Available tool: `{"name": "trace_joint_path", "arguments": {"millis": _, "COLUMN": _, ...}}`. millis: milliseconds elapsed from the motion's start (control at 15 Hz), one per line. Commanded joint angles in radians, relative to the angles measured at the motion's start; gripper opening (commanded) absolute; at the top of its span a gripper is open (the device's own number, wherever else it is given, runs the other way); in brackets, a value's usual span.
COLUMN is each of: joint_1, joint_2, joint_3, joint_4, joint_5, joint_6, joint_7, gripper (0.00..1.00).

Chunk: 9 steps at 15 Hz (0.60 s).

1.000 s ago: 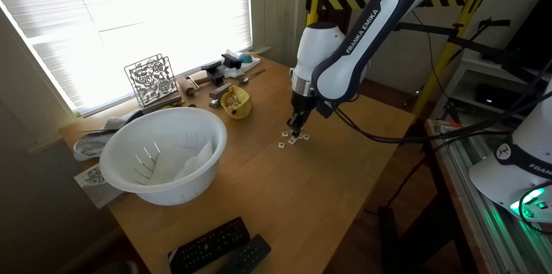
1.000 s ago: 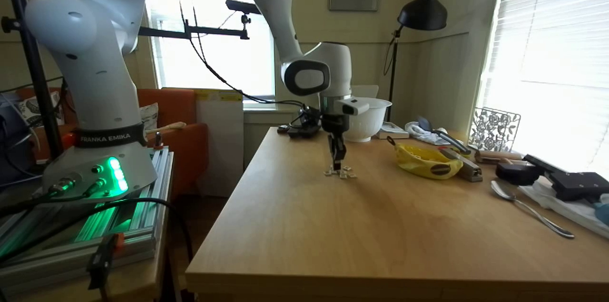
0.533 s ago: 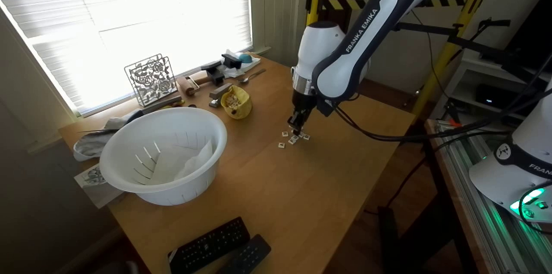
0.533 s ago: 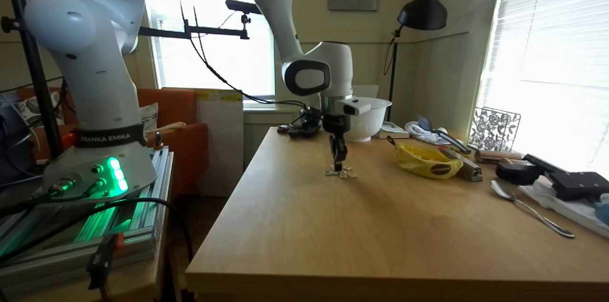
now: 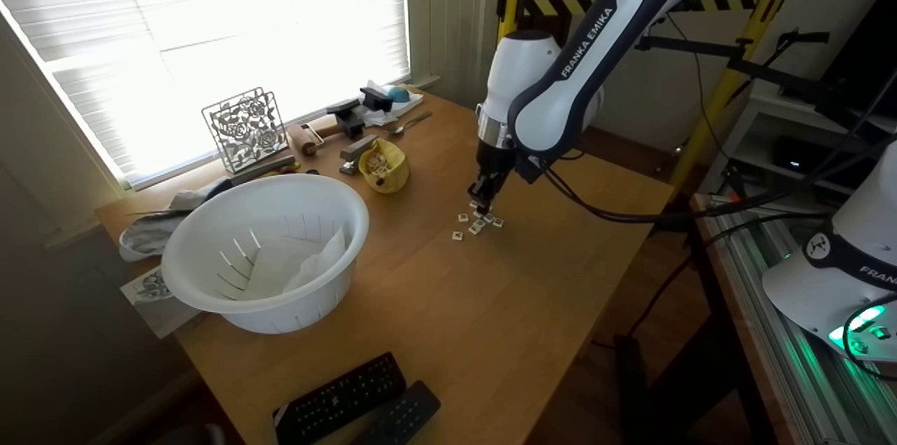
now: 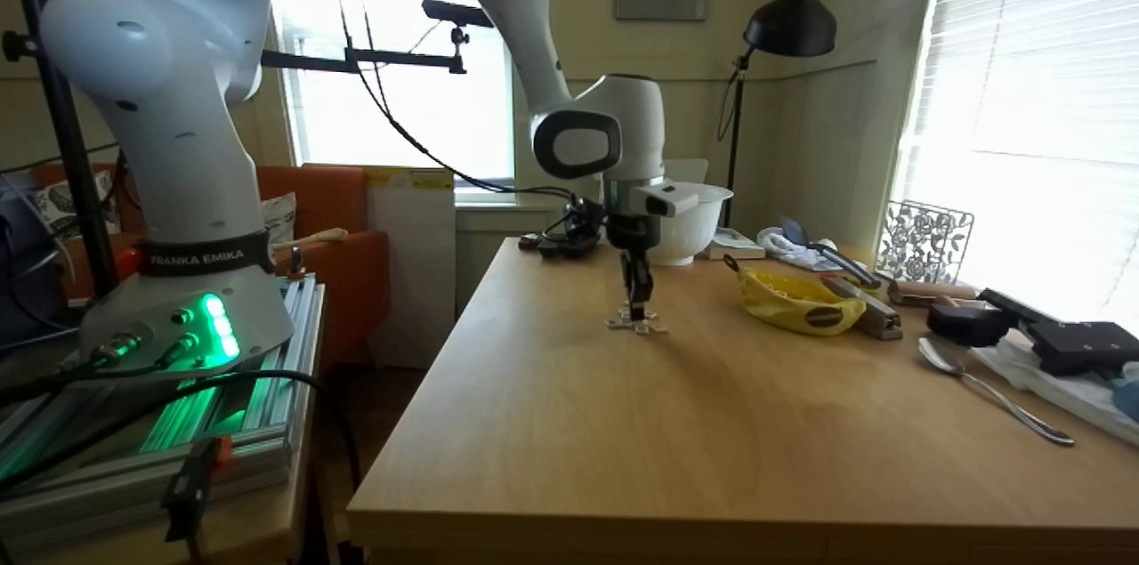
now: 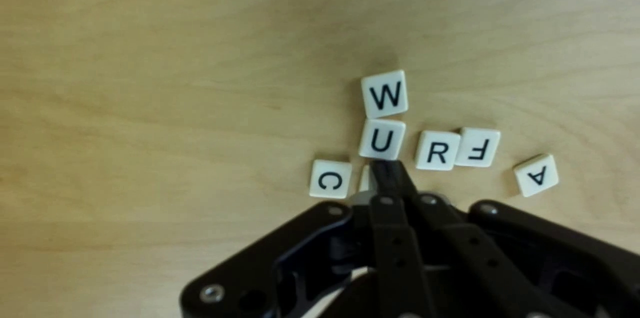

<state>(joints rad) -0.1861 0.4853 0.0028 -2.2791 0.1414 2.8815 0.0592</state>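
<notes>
White plastic makes the slotted bowl [image 5: 289,320] that we see at the left of the table [image 5: 448,319] in an exterior view, with a pale sheet [image 5: 280,264] lying inside it. On its far side, by the window [image 5: 245,45], we see a metal rack [image 5: 243,131] with a rose pattern. Further right, at the near edge, two dark remotes [image 5: 341,397] lie close together; far beyond them we find a yellow pouch [image 5: 394,175] with small pale pieces [image 5: 378,165] in its mouth, and farther still a spoon [image 5: 397,129].

Right of the pouch and well apart from it, loose letter tiles [image 5: 457,236] lie on the table, and the gripper [image 5: 481,211] points down among them in both exterior views. From left to right in the wrist view we read C [image 7: 330,179], then, just beside it, a mostly covered tile [image 7: 365,178] whose letter the fingers [image 7: 387,178] hide; then U [image 7: 382,139], with W [image 7: 385,93] just beyond it on the far side; then R [image 7: 437,150] and an upside-down F [image 7: 477,147], side by side; last A [image 7: 537,176], turned askew and apart. The fingers reach right to the near edge of U, and we cannot tell whether they touch it or the covered tile. We see the jaws brought together, with no gap between them and nothing visible in their hold.

Farther right, in an exterior view, the white arm [image 5: 596,45] slants down toward the tiles, and its base [image 5: 799,284] stands past the table's edge with a green light [image 5: 867,316] glowing.
</notes>
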Motion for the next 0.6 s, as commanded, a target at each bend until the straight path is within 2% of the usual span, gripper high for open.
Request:
{"name": "trace_joint_path", "arguments": {"millis": 0, "joint_1": -0.039, "joint_2": -0.004, "joint_3": 0.038, "joint_4": -0.006, "joint_5": 0.063, "joint_6": 0.039, "joint_7": -0.028, "gripper": 0.0}}
{"name": "trace_joint_path", "arguments": {"millis": 533, "joint_1": -0.079, "joint_2": 0.017, "joint_3": 0.085, "joint_4": 0.004, "joint_5": 0.112, "joint_6": 0.046, "joint_7": -0.034, "gripper": 0.0}}
